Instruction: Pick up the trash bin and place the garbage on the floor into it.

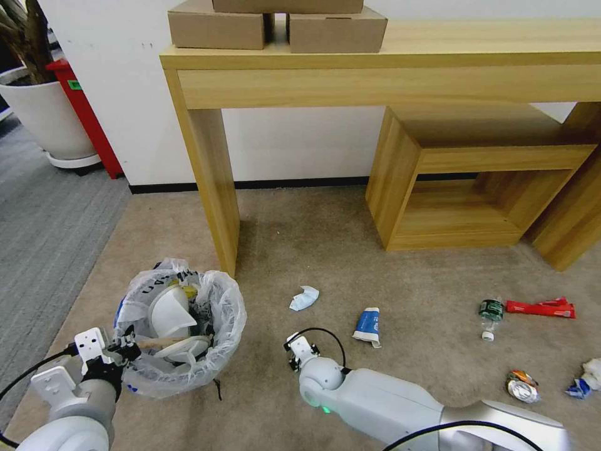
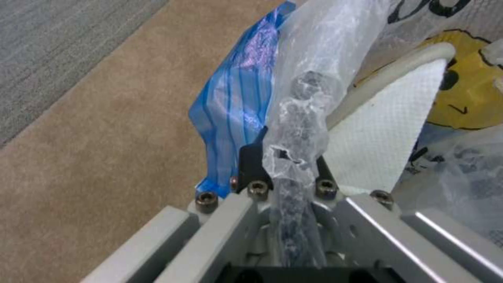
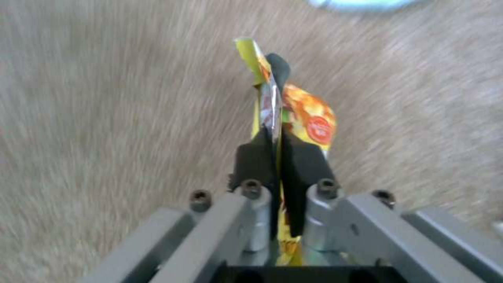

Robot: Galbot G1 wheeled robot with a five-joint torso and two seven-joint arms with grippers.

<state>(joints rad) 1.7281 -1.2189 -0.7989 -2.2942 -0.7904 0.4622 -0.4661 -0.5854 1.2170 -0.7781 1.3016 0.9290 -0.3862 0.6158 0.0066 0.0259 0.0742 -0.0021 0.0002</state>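
The trash bin [image 1: 181,326], lined with a crinkly white bag, stands on the beige floor [image 1: 300,244] and holds white slippers and a wooden stick. My left gripper [image 1: 122,352] is shut on its left rim; the left wrist view has the fingers [image 2: 251,157] pinching the bag-covered rim [image 2: 298,129]. To the bin's right, my right gripper [image 1: 299,351] hangs low over the carpet, shut [image 3: 273,118] on a yellow-orange wrapper [image 3: 313,118]. More garbage lies around: a crumpled white paper [image 1: 304,298], a blue-white wrapper [image 1: 368,326], a green bottle [image 1: 491,313], a red packet [image 1: 540,307], a crushed can [image 1: 521,386].
A wooden desk leg [image 1: 213,188] stands just behind the bin. A low wooden shelf unit [image 1: 438,188] sits at the back right. Grey ribbed carpet [image 1: 44,207] and a white planter [image 1: 47,119] are at the left. Another blue-white scrap [image 1: 585,379] lies at the right edge.
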